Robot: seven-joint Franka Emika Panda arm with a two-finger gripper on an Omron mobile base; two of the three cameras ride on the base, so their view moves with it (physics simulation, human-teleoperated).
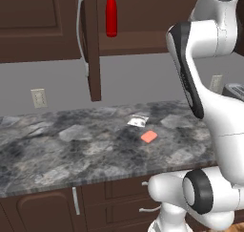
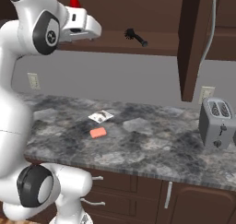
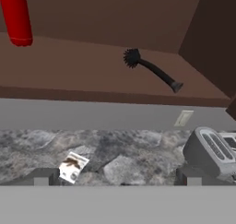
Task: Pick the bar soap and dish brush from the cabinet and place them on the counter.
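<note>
Left base view: the soap [image 1: 148,136] lies on the tabletop [image 1: 57,150] just beside a small packet [image 1: 138,121]; a red bottle [image 1: 111,14] stands in the cabinet [image 1: 95,45].

Right base view: the brush [image 2: 135,37] lies on the cabinet shelf.

Hand view: the end effector [image 3: 117,179] is spread wide, empty, facing the brush.

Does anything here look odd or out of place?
Nothing is spilled or broken. The dish brush lies flat on the open cabinet shelf, and the bar soap sits loose on the counter.
</note>
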